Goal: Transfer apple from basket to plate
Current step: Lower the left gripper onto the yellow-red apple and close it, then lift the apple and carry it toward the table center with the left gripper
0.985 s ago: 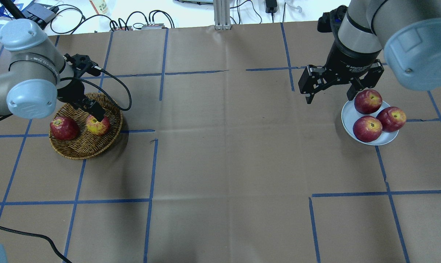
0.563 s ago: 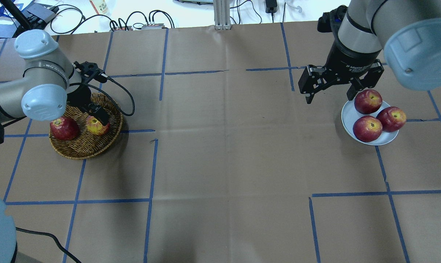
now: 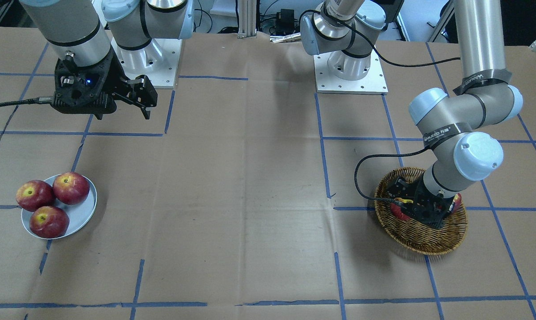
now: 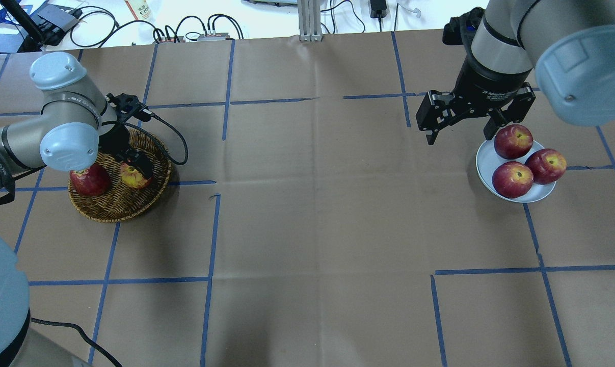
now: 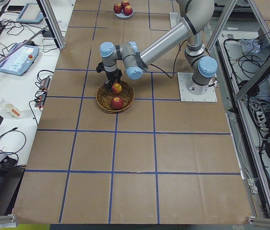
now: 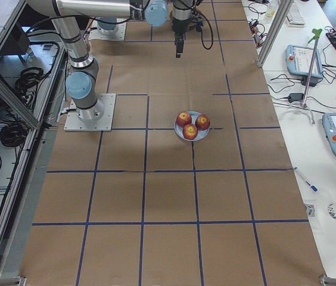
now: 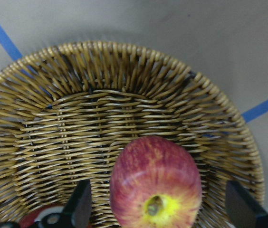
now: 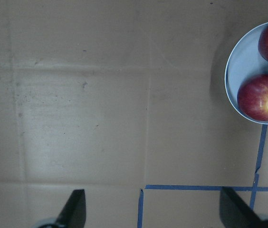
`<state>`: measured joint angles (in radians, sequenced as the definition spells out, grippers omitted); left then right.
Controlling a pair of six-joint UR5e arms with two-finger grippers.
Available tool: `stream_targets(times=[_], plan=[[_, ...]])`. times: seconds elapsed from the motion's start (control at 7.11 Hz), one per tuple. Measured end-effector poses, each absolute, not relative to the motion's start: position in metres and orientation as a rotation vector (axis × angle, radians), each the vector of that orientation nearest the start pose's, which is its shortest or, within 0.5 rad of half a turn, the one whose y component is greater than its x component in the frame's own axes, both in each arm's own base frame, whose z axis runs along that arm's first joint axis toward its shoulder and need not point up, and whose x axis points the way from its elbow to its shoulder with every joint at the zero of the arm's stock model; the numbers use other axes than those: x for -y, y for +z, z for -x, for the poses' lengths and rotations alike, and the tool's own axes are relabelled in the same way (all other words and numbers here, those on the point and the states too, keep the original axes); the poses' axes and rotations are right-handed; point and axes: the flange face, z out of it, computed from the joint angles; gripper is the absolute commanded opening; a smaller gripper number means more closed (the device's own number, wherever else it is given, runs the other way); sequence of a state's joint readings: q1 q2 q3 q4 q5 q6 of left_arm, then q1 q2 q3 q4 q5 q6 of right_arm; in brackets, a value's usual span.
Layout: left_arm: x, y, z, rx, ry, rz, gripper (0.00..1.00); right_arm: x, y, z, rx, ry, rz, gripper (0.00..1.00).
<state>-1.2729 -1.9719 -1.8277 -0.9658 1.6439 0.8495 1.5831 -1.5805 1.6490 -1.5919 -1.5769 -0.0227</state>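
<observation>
- basket [image 4: 108, 209]: holds the apple [image 7: 153, 166] beside a darker apple [image 4: 89, 181].
- plate [image 4: 485, 160]: well apart, looks nearly full.
- right gripper [image 4: 459, 136]: spread, empty, beside plate.
- left gripper [image 7: 158, 209]: fingers spread, straddling apple, no contact; centre, lower, squeeze gently.
- apple: in basket, stem hollow up.

1. Open table [image 4: 317, 204] runs between basket [image 4: 108, 209] and plate [image 4: 485, 160].
2. Three apples [image 4: 512, 179] crowd the plate; its left part is free.
3. Right gripper [image 4: 459, 137] hangs high beside the plate's left.

streaky apple [image 4: 135, 176] in basket [image 4: 111, 207], plate [image 4: 486, 161] well apart
</observation>
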Motion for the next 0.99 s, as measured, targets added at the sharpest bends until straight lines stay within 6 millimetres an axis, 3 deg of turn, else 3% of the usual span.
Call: stream_targets(times=[0.14, 0.28, 0.42, 0.56, 0.84, 0.99], plan=[[0.582, 0.199, -0.047, -2.991, 0.142, -0.85, 0.97, 0.48, 0.456, -0.139, -3.146, 0.075, 0.054, 1.0], [0.582, 0.193, -0.048, -2.994, 0.151, -0.849, 0.77, 0.48, 0.456, -0.139, -3.146, 0.075, 0.054, 1.0], [0.582, 0.19, -0.048, -2.998, 0.157, -0.844, 0.49, 0.48, 0.456, -0.139, -3.146, 0.076, 0.054, 1.0], [0.582, 0.188, -0.048, -3.0, 0.16, -0.84, 0.36, 0.48, 0.456, -0.139, -3.146, 0.076, 0.054, 1.0], [0.584, 0.193, -0.047, -2.997, 0.147, -0.839, 0.32, 0.48, 0.456, -0.139, -3.146, 0.076, 0.053, 1.0], [0.588, 0.208, -0.042, -2.983, 0.104, -0.845, 0.32, 0.48, 0.456, -0.139, -3.146, 0.077, 0.054, 1.0]])
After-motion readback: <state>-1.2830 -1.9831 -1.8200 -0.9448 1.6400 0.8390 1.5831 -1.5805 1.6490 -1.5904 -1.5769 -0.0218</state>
